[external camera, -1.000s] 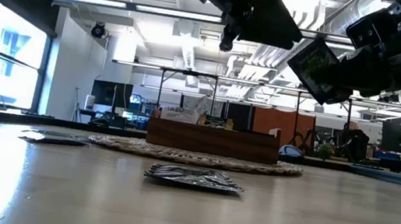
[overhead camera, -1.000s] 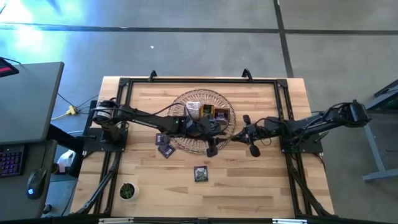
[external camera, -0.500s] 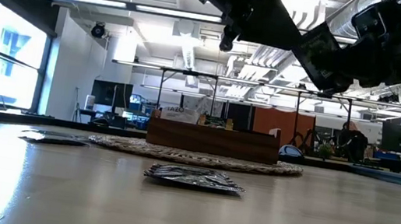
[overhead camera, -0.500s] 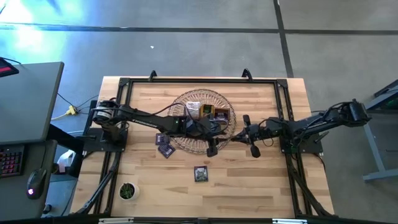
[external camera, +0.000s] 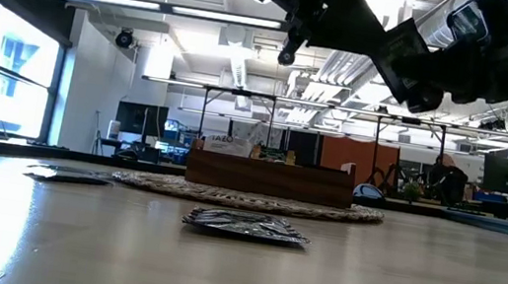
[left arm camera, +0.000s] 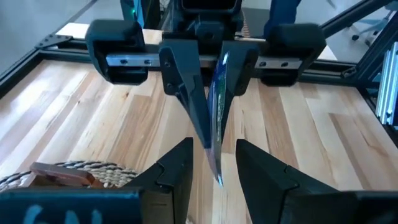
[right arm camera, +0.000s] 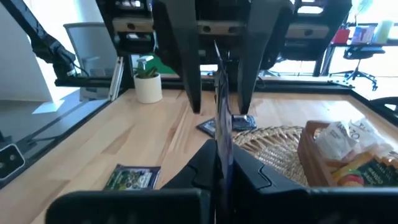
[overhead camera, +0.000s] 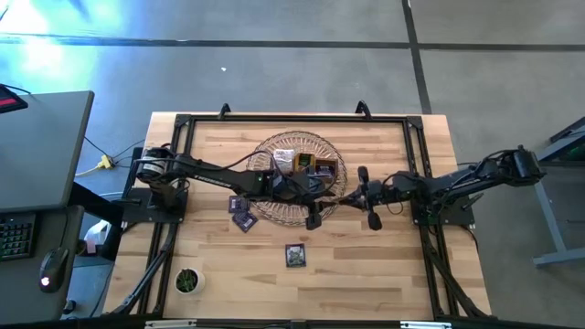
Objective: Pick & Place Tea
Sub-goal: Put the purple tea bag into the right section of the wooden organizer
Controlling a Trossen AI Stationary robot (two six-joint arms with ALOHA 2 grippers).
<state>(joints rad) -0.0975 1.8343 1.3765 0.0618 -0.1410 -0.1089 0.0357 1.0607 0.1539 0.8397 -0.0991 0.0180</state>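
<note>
**Tea sachet hangs between two tools, just right of the basket**

On the left of the counter [overhead camera: 384, 274] we see two loose sachets [overhead camera: 242, 212] lying flat, and a third one [overhead camera: 295, 256] nearer the front. Next comes the round basket [overhead camera: 274, 146] with the wooden box [overhead camera: 306, 164] in it.

Just past the basket's right edge, the two tools meet nose to nose in the air. The left tool [left arm camera: 212, 149] has its fingers apart, one on each side of the sachet [left arm camera: 217, 106]. The right tool [right arm camera: 222, 152] is clamped on that sachet and holds it up on its thin edge. The sachet's long side runs from the right tool straight toward the left tool. We think this is a hand-over, and the left tool only has to squeeze.

From above we cannot see the held sachet at all, because the arms cover it. From the low view we can see it between the two tools. We see its broad side only as a dark shape, so we cannot tell its colour. We also cannot tell how far it reaches in between the left fingers.
</note>
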